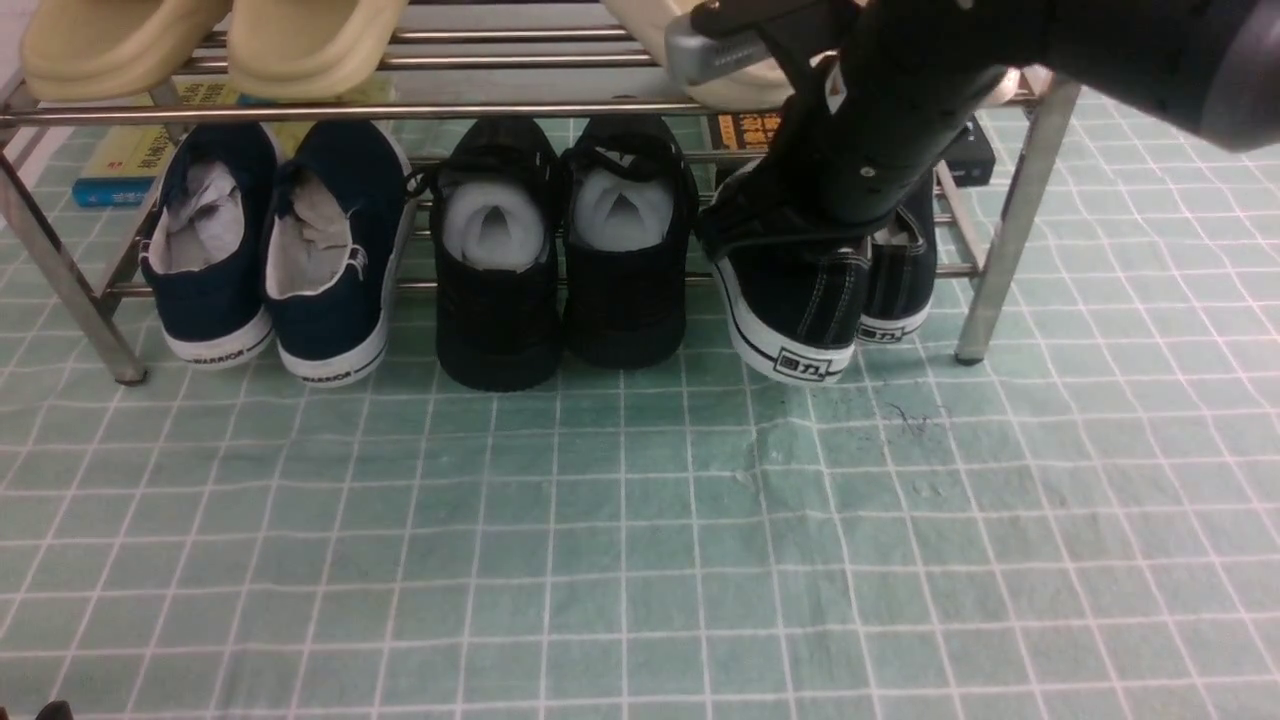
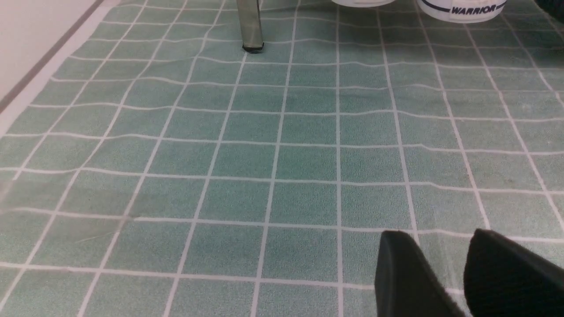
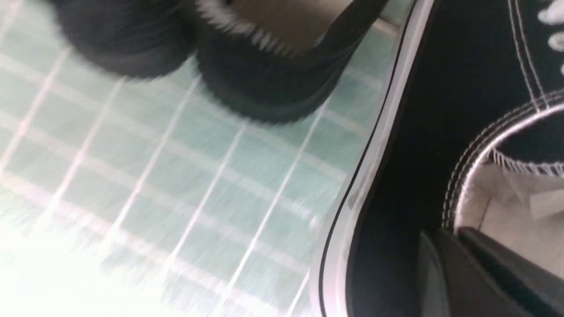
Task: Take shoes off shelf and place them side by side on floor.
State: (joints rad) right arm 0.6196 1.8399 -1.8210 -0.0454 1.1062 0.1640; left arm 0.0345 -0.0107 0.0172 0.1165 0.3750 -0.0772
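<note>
Well, front: shelf (image 1: 400, 112) lower tier holds navy pair (image 1: 270, 260) at far end, all-black pair (image 1: 560, 270) mid, shoes (image 1: 850, 290) at right-leg end; right arm (image 1: 900, 110) overlies forward shoe (image 1: 800, 310), heel poking past shelf front above floor (image 1: 640, 520)
Left wrist: left gripper (image 2: 436, 235) slightly parted, empty, above floor, well short of shelf leg (image 2: 249, 26)
Right wrist: right gripper (image 3: 458, 240) pinched on forward shoe's heel collar; all-black pair blurred just beside

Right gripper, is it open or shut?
Shut: the right gripper pinches the heel collar of the black white-soled sneaker between its fingers.
</note>
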